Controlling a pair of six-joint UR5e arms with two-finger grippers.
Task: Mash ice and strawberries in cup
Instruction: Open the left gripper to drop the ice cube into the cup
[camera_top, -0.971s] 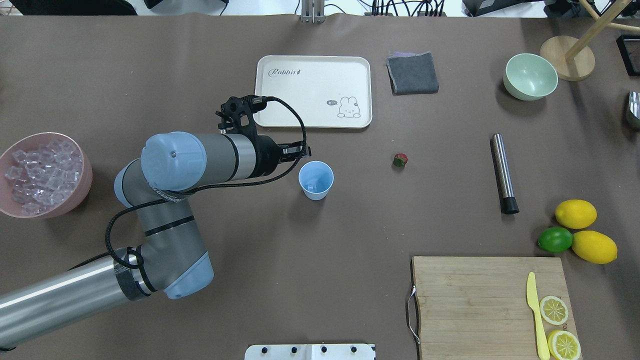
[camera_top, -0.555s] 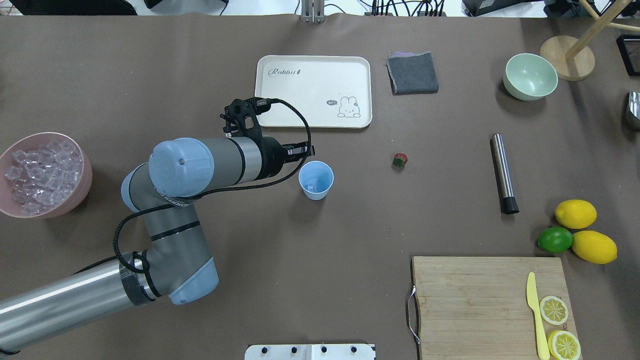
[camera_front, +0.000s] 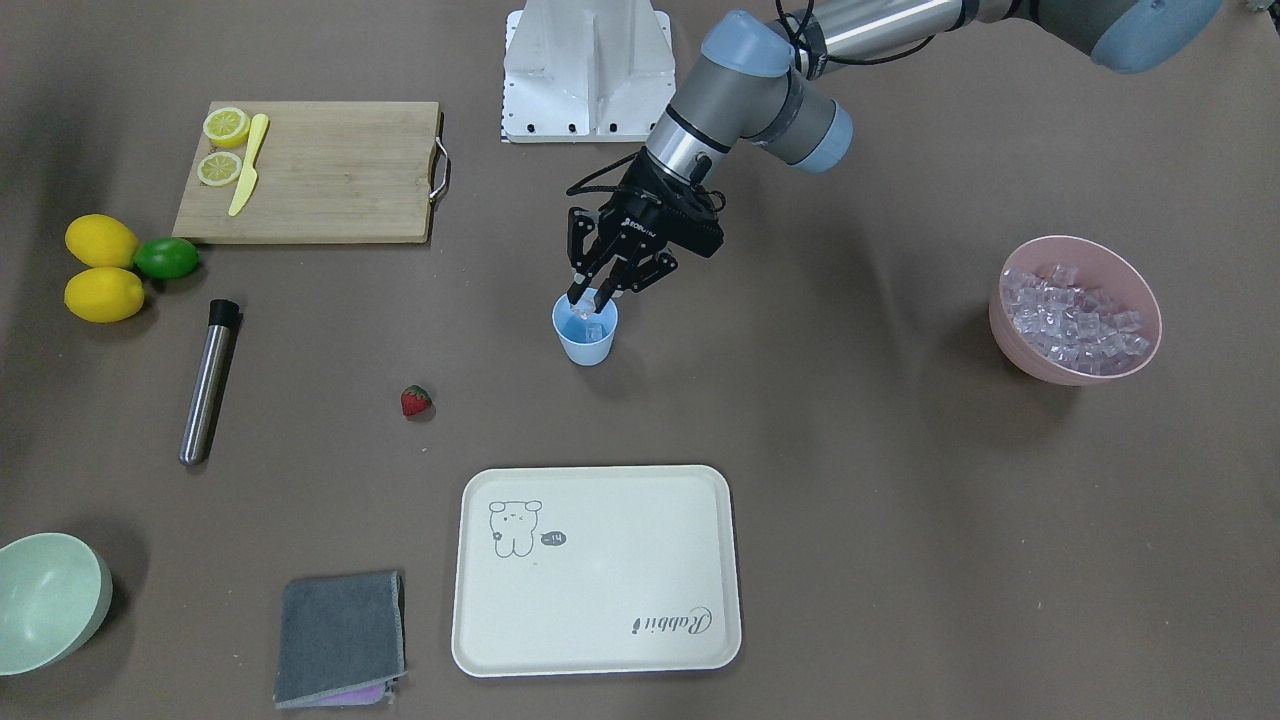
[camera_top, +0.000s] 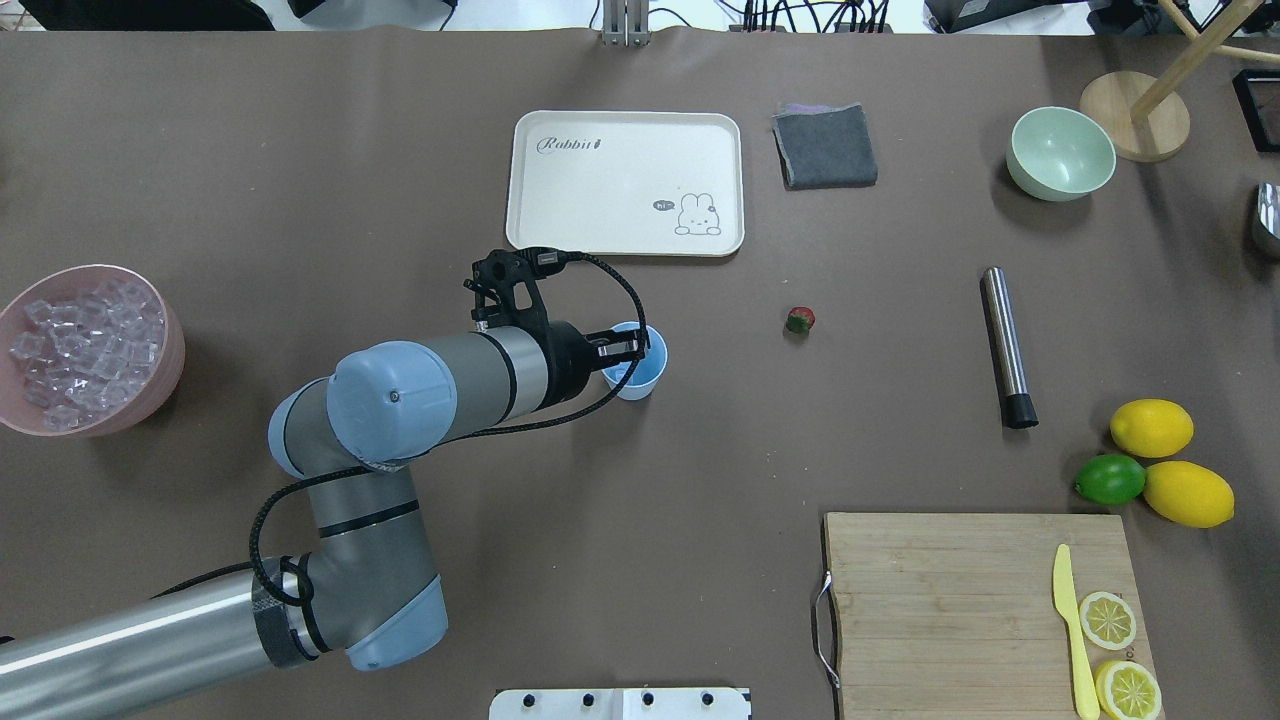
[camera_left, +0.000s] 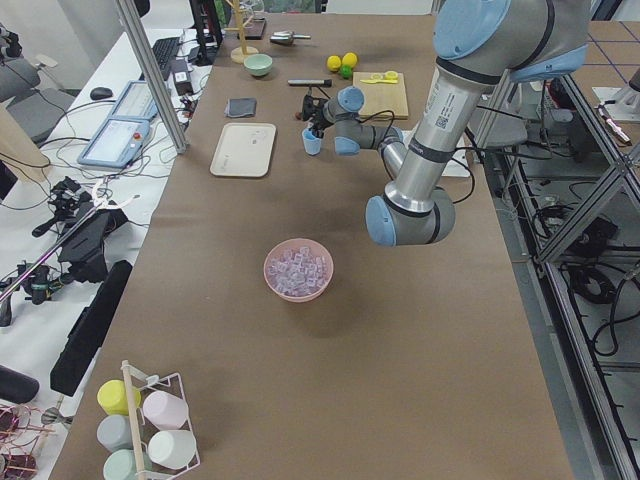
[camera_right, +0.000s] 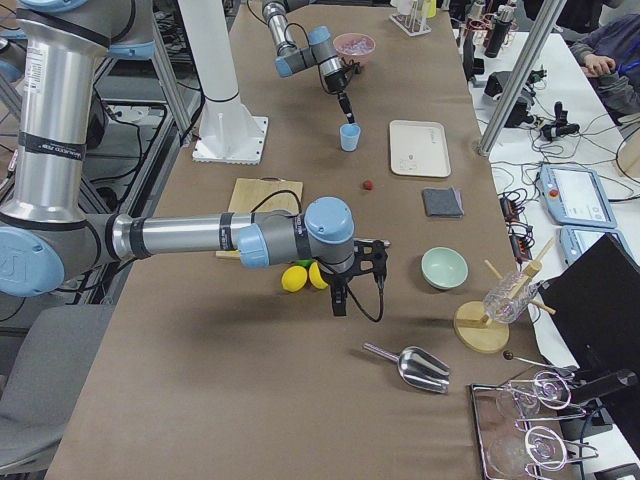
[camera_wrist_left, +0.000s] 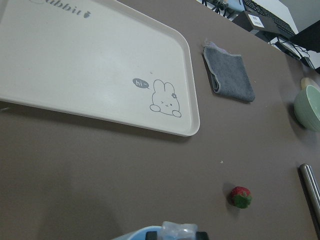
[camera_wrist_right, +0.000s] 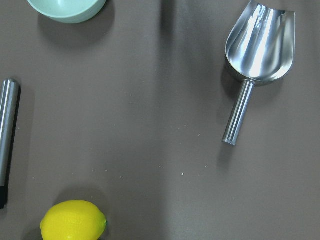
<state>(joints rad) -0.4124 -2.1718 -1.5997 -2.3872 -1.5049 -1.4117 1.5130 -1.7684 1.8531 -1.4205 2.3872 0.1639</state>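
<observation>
The cup (camera_front: 585, 345) stands upright in the middle of the table with at least one clear cube already lying in it, and we see another ice cube (camera_wrist_left: 177, 231) at the tips of the left gripper (camera_front: 593, 298), whose fingers look pressed onto it right over the cup's mouth. A second ago that gripper hung just beside the rim on the tray side. It has since slid across and now hides part of the opening in the overhead view, while the cup itself has not budged. We read this as the drop being due: the cube looks set to fall inside once the fingers part. The mashing stage is still some way off, since the strawberry (camera_front: 415, 400) lies untouched on the bare table, apart from the cup on the robot's right. Around the cup there is open brown surface on every side. The cream tray (camera_front: 600, 640) lies beyond it, near but not touching, and the steel rod (camera_front: 207, 385) lies further right past the berry. The pink bowl (camera_front: 1010, 335) with the rest of the ice sits well off to the left. The right gripper (camera_right: 340, 303) hovers by the lemons, far from all this, and its fingers are spread.
</observation>
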